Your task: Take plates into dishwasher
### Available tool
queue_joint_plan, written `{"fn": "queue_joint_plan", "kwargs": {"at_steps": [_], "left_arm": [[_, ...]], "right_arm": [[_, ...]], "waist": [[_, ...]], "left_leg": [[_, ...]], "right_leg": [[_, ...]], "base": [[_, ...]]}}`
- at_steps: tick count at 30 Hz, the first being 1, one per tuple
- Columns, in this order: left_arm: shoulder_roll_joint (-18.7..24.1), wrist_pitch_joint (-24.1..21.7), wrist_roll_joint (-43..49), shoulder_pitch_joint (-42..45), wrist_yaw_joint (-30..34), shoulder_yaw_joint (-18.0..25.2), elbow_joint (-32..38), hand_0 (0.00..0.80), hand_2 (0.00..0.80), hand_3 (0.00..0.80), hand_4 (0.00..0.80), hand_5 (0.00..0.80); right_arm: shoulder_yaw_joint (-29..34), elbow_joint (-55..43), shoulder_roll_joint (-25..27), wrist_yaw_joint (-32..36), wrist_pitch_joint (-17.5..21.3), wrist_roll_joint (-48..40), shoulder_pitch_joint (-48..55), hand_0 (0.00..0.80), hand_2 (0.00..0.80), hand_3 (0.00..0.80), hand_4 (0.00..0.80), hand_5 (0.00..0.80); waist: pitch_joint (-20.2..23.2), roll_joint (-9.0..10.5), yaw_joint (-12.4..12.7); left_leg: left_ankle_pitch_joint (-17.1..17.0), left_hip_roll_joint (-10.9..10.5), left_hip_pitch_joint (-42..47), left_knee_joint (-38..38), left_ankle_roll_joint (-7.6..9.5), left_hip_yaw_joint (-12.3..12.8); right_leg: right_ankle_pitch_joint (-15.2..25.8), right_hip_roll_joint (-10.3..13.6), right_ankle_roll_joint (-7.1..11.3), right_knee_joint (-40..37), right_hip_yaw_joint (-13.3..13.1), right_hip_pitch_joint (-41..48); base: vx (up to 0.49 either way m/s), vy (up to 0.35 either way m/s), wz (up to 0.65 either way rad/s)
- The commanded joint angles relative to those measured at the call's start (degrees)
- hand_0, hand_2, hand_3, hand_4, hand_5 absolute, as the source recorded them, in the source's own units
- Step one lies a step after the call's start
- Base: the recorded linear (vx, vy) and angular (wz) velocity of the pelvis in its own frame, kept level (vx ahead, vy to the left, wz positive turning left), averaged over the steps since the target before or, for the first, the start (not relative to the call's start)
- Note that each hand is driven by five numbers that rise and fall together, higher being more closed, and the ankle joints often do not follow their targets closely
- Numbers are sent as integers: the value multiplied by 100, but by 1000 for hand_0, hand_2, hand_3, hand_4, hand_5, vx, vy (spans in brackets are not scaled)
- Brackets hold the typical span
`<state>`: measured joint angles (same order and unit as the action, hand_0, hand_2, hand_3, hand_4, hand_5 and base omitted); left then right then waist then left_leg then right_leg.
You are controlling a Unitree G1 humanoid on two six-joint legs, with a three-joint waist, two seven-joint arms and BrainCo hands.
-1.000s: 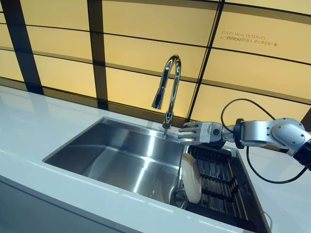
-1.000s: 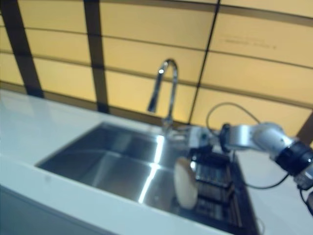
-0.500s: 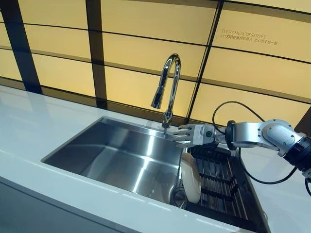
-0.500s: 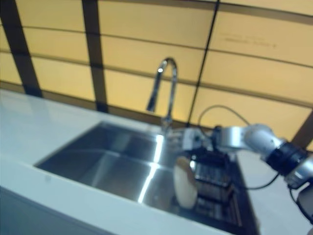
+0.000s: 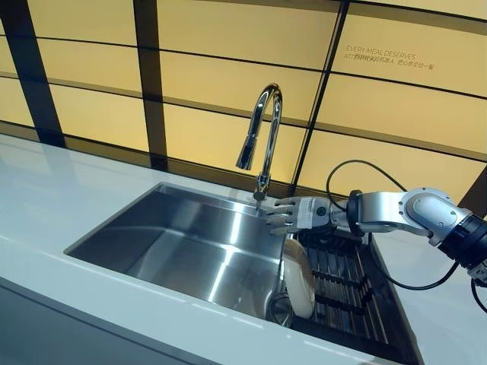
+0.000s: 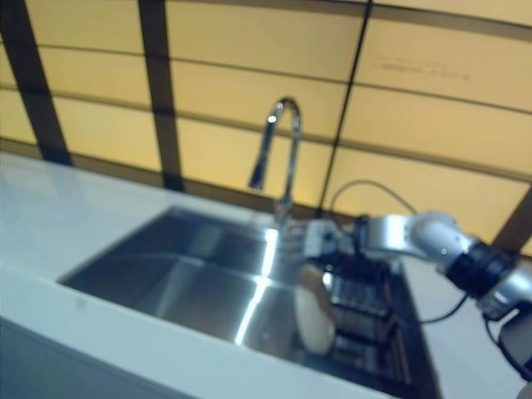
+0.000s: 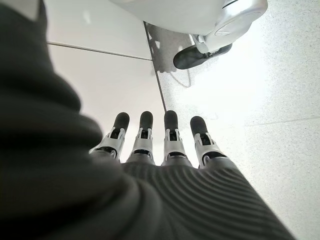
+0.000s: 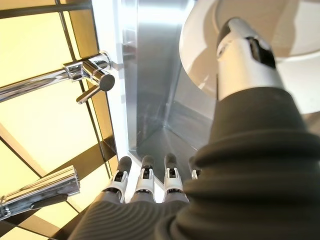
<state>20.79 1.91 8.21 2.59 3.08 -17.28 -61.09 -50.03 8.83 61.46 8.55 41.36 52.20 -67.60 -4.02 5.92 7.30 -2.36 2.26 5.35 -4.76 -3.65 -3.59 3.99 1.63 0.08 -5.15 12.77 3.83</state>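
A white plate (image 5: 299,277) stands on edge at the left end of the dark ribbed rack (image 5: 344,283), at the sink's right side. My right hand (image 5: 293,214) hovers open just above and behind the plate, close to the faucet's base, fingers straight and pointing left. In the right wrist view the plate (image 8: 200,55) shows beyond the thumb (image 8: 245,55), untouched, and the fingers (image 8: 145,181) reach over the steel basin. My left hand (image 7: 155,145) shows only in its own wrist view, fingers straight over the floor, holding nothing.
A tall chrome faucet (image 5: 262,133) rises behind the steel sink (image 5: 190,243), right by my right hand. White countertop (image 5: 46,205) surrounds the sink. A yellow panelled wall (image 5: 213,68) with dark strips stands behind.
My right hand has slid left along the back of the rack toward the faucet's base, staying open. The plate has not moved.
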Motion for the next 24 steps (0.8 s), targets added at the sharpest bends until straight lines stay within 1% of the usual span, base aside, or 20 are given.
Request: {"fn": "queue_joint_plan", "kwargs": {"at_steps": [1,8,13,16,24], "left_arm": [[90,-33,196,-136,48,-258,-112,0,0,0,0,0],[121,-35,181,-119,56,-259,-60,0,0,0,0,0],[119,-62,183,-105,38,-240,-63,0,0,0,0,0],[107,-68,182,-120,29,-222,-98,0,0,0,0,0],[136,-34,177,-69,42,-210,26,0,0,0,0,0]], "right_arm": [[-202,74,109,90,-50,-454,-540,0,0,0,0,0],[-160,0,135,167,-13,-575,-360,0,0,0,0,0],[-114,-5,138,183,89,-615,-235,0,0,0,0,0],[-40,-35,113,332,167,-714,-98,0,0,0,0,0],[-10,-67,143,504,216,-904,81,0,0,0,0,0]], "waist": [[21,222,183],[-11,219,193],[-33,218,195],[-35,226,184],[-60,227,200]], "left_leg": [[238,-272,-63,-24,176,266],[240,-275,-57,-24,181,247],[241,-282,-54,-24,188,242],[246,-283,-47,-24,189,249],[232,-283,-56,-24,191,235]], "right_leg": [[-446,27,421,15,215,431],[-448,40,421,15,245,445],[-446,41,416,15,251,449],[-449,40,415,15,256,455],[-437,45,417,15,273,450]], "base": [[0,0,0],[0,0,0],[0,0,0],[0,0,0],[0,0,0]]}}
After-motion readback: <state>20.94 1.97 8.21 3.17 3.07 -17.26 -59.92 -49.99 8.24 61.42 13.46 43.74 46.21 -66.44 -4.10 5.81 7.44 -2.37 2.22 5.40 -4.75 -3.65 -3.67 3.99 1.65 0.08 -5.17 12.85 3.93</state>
